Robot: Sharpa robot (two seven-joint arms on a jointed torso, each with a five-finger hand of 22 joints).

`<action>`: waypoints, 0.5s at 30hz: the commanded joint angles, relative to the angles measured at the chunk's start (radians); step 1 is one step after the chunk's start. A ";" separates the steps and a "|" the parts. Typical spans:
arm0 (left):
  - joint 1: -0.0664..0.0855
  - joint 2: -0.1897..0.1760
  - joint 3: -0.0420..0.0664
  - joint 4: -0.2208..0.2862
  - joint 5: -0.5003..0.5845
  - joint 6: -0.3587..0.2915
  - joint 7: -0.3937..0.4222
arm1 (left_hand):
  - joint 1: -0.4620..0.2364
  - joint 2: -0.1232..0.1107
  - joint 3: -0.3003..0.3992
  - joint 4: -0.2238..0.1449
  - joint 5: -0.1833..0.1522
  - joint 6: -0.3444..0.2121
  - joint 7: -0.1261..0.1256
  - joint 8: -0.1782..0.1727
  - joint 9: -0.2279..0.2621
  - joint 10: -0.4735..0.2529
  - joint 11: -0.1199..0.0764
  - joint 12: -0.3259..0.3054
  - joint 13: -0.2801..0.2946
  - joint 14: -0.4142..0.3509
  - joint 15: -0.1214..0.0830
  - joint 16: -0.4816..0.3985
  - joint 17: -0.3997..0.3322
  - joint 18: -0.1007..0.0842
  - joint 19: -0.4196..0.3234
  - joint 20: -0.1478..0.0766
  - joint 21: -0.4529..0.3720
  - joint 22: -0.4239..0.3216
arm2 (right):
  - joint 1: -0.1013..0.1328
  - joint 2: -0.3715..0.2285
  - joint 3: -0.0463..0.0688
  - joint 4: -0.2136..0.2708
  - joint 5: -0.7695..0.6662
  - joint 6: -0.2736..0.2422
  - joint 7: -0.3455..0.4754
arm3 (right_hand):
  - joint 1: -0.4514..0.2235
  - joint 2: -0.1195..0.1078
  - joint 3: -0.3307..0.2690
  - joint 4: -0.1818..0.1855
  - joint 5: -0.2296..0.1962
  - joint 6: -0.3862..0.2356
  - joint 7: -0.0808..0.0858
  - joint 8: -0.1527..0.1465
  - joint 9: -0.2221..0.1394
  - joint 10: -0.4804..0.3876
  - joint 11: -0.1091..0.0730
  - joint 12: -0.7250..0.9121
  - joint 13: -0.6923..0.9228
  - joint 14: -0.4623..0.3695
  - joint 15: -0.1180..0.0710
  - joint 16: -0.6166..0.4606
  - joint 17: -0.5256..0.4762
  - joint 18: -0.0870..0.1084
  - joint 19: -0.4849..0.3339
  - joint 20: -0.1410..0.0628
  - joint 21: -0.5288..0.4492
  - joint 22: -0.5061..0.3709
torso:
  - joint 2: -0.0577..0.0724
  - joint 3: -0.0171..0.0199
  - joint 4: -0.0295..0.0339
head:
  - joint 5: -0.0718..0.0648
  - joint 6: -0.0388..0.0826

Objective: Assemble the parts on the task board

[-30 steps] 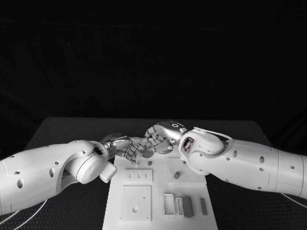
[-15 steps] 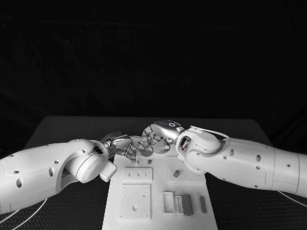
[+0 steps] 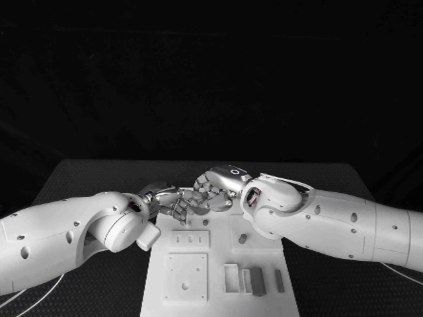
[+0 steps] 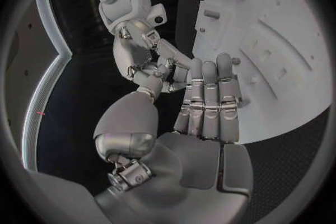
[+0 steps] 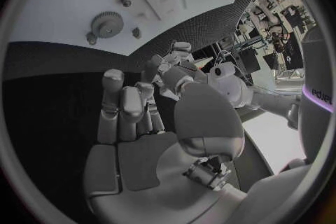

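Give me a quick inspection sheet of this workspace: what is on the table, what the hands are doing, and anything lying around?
Surface: black table, dark textured top.
Job's things: white task board in the middle; grey bar-shaped parts stand in slots near its front edge; a gear sits on the board with small pegs beside it.
Clutter: nothing seen.
Hands: left hand and right hand meet over the board's far end, fingertips close together; whether either holds a part cannot be told.
Cables: thin pale cables run under the left arm; another lies under the right arm.
Surroundings: dark backdrop behind the table.
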 commanded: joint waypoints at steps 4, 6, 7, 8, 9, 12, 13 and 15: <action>0.001 0.002 0.001 0.004 0.012 -0.014 0.006 | 0.019 -0.007 0.031 0.006 -0.006 -0.001 0.009 -0.011 0.003 -0.003 0.003 -0.010 0.010 -0.008 0.002 0.006 -0.006 0.012 0.006 0.000 -0.006 0.003 | -0.003 0.005 0.000 0.006 -0.004 0.012 0.005 | -0.002 0.012 0.001 -0.003 0.003 0.068 0.022 0.023 0.055 0.004 -0.003 0.003 -0.001 0.001 -0.003 0.004 -0.001 0.029 -0.002 -0.006 0.003 0.017 | 0.000 -0.0004 0.0014 | -0.001 -0.002; 0.001 0.001 0.001 0.003 0.013 -0.018 0.006 | 0.020 -0.009 0.035 0.007 -0.006 -0.004 0.011 -0.013 0.003 -0.004 0.004 -0.012 0.013 -0.009 0.003 0.007 -0.007 0.012 0.005 0.001 -0.007 0.004 | -0.003 0.004 0.000 0.009 -0.003 0.013 0.005 | -0.002 0.012 0.001 -0.004 0.003 0.068 0.022 0.023 0.056 0.004 -0.003 0.003 -0.001 0.001 -0.003 0.004 -0.001 0.029 -0.002 -0.006 0.003 0.017 | 0.000 -0.0002 0.0013 | -0.002 -0.002; 0.001 0.000 0.001 0.002 0.013 -0.018 0.006 | 0.019 -0.011 0.037 0.007 -0.006 -0.006 0.012 -0.015 0.003 -0.005 0.005 -0.013 0.014 -0.010 0.003 0.007 -0.008 0.011 0.005 0.001 -0.008 0.004 | -0.003 0.003 0.000 0.011 -0.002 0.015 0.005 | -0.002 0.012 0.001 -0.004 0.003 0.068 0.022 0.023 0.056 0.005 -0.003 0.003 -0.001 0.001 -0.003 0.004 -0.001 0.029 -0.002 -0.006 0.003 0.017 | 0.000 -0.0005 0.0013 | -0.002 -0.002; 0.001 -0.001 0.001 0.002 0.014 -0.020 0.006 | 0.018 -0.012 0.038 0.008 -0.006 -0.007 0.012 -0.016 0.003 -0.005 0.005 -0.013 0.015 -0.010 0.003 0.007 -0.008 0.011 0.005 0.001 -0.008 0.005 | -0.004 0.003 0.000 0.012 -0.002 0.016 0.005 | -0.002 0.012 0.001 -0.004 0.003 0.068 0.022 0.023 0.056 0.005 -0.003 0.003 -0.001 0.001 -0.003 0.004 -0.001 0.029 -0.002 -0.006 0.003 0.017 | 0.000 -0.0002 0.0011 | -0.002 -0.002; 0.001 -0.001 0.001 0.002 0.014 -0.020 0.006 | 0.016 -0.015 0.038 0.009 -0.006 -0.008 0.013 -0.017 0.003 -0.005 0.006 -0.014 0.016 -0.011 0.004 0.008 -0.009 0.011 0.004 0.001 -0.009 0.005 | -0.004 0.002 0.000 0.013 -0.002 0.016 0.005 | -0.002 0.012 0.001 -0.004 0.003 0.068 0.021 0.023 0.056 0.005 -0.003 0.003 -0.001 0.001 -0.003 0.004 -0.001 0.029 -0.002 -0.006 0.003 0.017 | 0.000 -0.0001 0.0009 | -0.001 -0.002; 0.001 -0.002 0.001 0.004 0.014 -0.020 0.003 | 0.011 -0.022 0.041 0.012 -0.006 -0.011 0.014 -0.020 0.004 -0.006 0.006 -0.017 0.020 -0.012 0.004 0.009 -0.011 0.010 0.004 0.002 -0.010 0.006 | -0.005 0.002 0.000 0.014 -0.001 0.016 0.005 | -0.002 0.012 0.001 -0.004 0.003 0.068 0.021 0.023 0.056 0.005 -0.003 0.003 -0.001 0.001 -0.003 0.004 -0.001 0.029 -0.002 -0.006 0.003 0.017 | 0.000 0.0001 0.0003 | -0.001 -0.002; 0.001 -0.002 0.001 0.004 0.015 -0.019 0.002 | 0.009 -0.024 0.042 0.013 -0.006 -0.011 0.014 -0.020 0.004 -0.006 0.007 -0.017 0.021 -0.012 0.004 0.009 -0.012 0.010 0.004 0.002 -0.011 0.006 | -0.005 0.003 0.000 0.014 -0.001 0.016 0.005 | -0.002 0.012 0.001 -0.004 0.003 0.068 0.021 0.023 0.056 0.005 -0.003 0.003 -0.001 0.001 -0.003 0.004 -0.001 0.029 -0.002 -0.006 0.003 0.017 | 0.000 0.0003 0.0002 | -0.001 -0.002; 0.001 -0.002 0.001 0.005 0.016 -0.018 0.001 | 0.007 -0.026 0.043 0.014 -0.006 -0.012 0.014 -0.021 0.004 -0.007 0.007 -0.018 0.022 -0.013 0.004 0.009 -0.012 0.010 0.004 0.002 -0.011 0.007 | -0.005 0.004 0.000 0.014 -0.001 0.017 0.005 | -0.002 0.012 0.001 -0.004 0.003 0.068 0.021 0.023 0.057 0.005 -0.003 0.003 -0.001 0.001 -0.003 0.004 -0.001 0.029 -0.002 -0.006 0.003 0.017 | 0.000 0.0002 0.0001 | -0.001 -0.002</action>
